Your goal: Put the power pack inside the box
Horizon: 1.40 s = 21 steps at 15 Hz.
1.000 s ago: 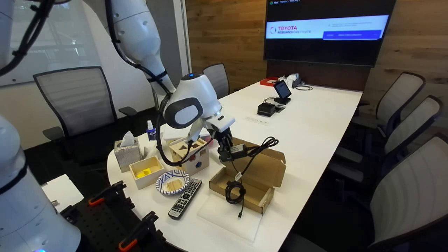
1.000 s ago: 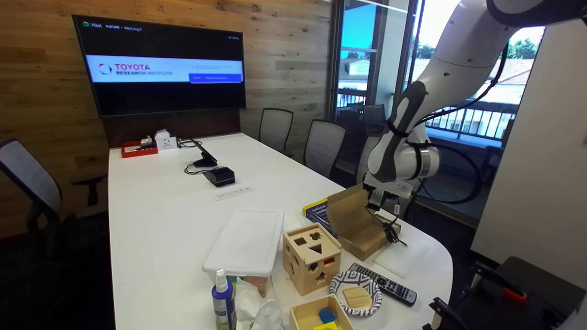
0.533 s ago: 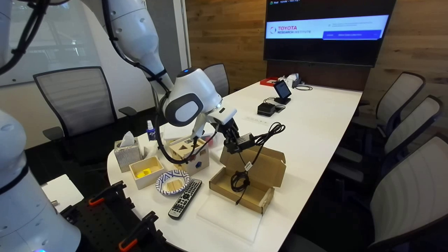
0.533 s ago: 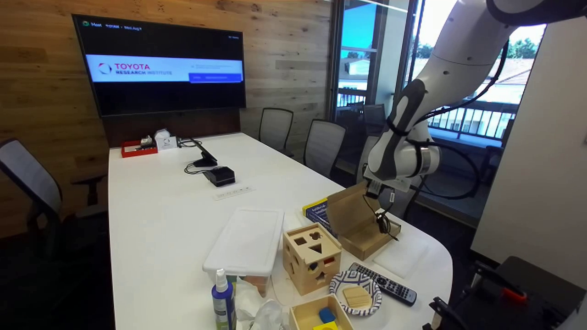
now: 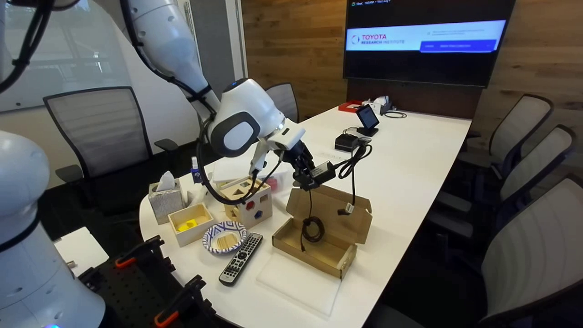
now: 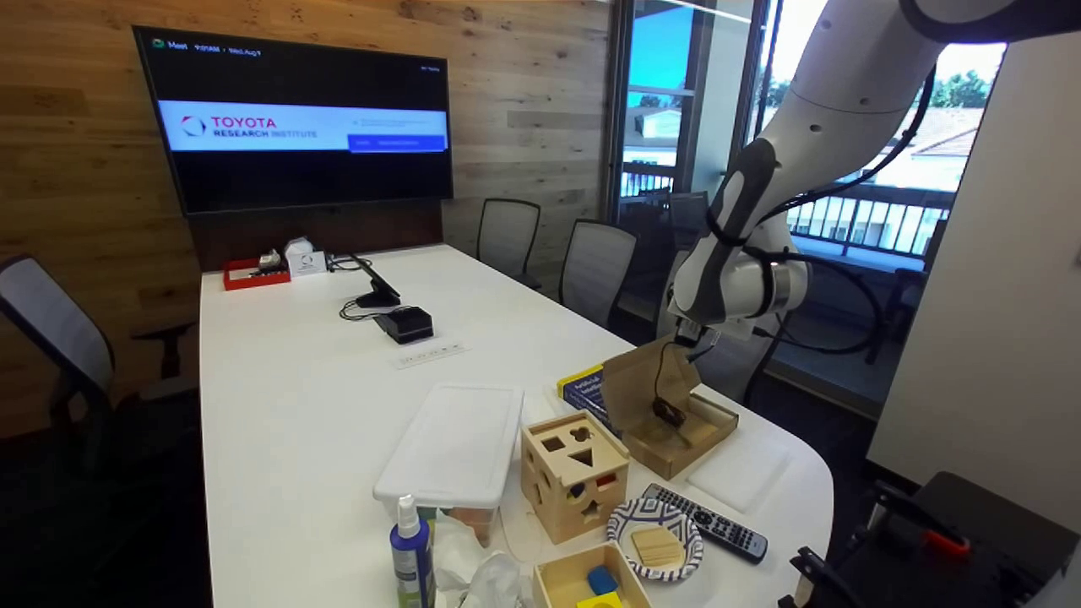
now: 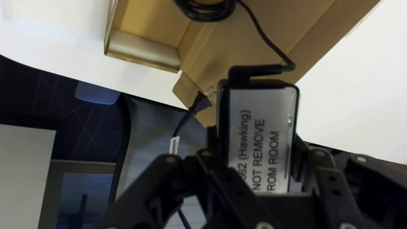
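Observation:
My gripper point(image 5: 306, 178) is shut on the power pack point(image 5: 324, 172), a black brick with a white label, and holds it above the box. In the wrist view the power pack point(image 7: 259, 136) sits between the fingers. Its thin cord hangs in a bundled loop point(image 5: 313, 229) over the box's inside. The thicker cord's plug point(image 5: 345, 211) dangles in front of the raised lid, apart from the bundle. The box point(image 5: 305, 256) is brown cardboard, open, its lid flap leaning back. The box also shows in an exterior view point(image 6: 649, 456) and the wrist view point(image 7: 144, 49).
A wooden shape cube point(image 5: 248, 214), a remote control point(image 5: 240, 258), a patterned bowl point(image 5: 210, 243) and a small wooden tray point(image 5: 191, 234) stand beside the box. A white sheet point(image 5: 298, 284) lies before it. A book point(image 6: 584, 393) and white bin point(image 6: 456, 447) are nearby.
My gripper has risen with the power pack, moving slightly right in an exterior view. The hanging bundle has moved from the box's front edge to over its inside. The plug has swung apart, towards the lid.

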Motion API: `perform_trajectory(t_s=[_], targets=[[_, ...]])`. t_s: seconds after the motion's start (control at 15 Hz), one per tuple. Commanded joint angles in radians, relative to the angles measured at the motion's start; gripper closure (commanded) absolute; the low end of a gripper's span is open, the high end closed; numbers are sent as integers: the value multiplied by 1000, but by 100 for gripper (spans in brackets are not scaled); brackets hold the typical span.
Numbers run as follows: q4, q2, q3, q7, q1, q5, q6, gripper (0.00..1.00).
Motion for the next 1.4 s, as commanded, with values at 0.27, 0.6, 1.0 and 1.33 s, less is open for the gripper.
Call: perform_trajectory(t_s=[0.27,0.6,1.0,1.33], targets=[[0,48,213,66,-163,-12,14,74],[33,109,452,23,-394,40,37,74],[126,240,681,52,-683,-59,82,74],[217,349,792,13,-832,-57,77,74]])
